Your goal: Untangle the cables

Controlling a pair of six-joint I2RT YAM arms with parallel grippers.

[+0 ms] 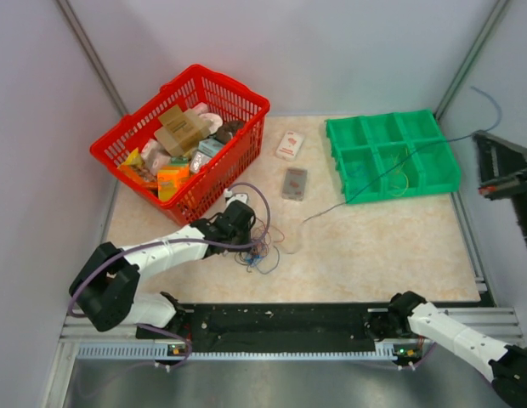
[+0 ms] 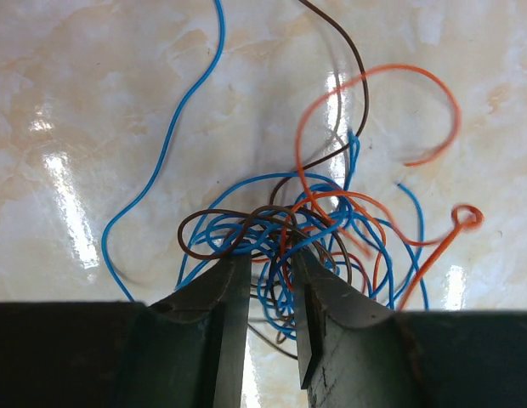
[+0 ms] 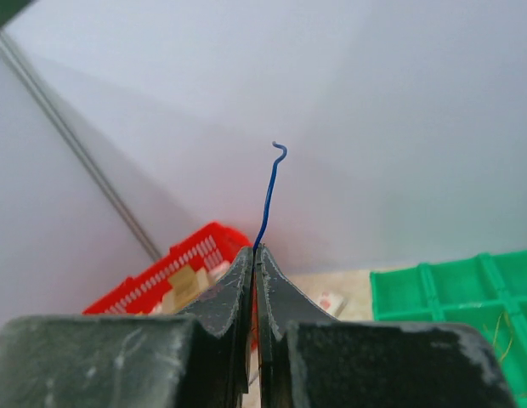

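The left fingers are part open over the tangle's core, while the right fingers, clenched on a blue wire, draw away slowly.

No legible text anywhere; packets in the red basket and the white pack and grey pack on the table carry print too small to read

I can't see the lower part of the cables behind my left pincer; one blue strand runs off the top edge.
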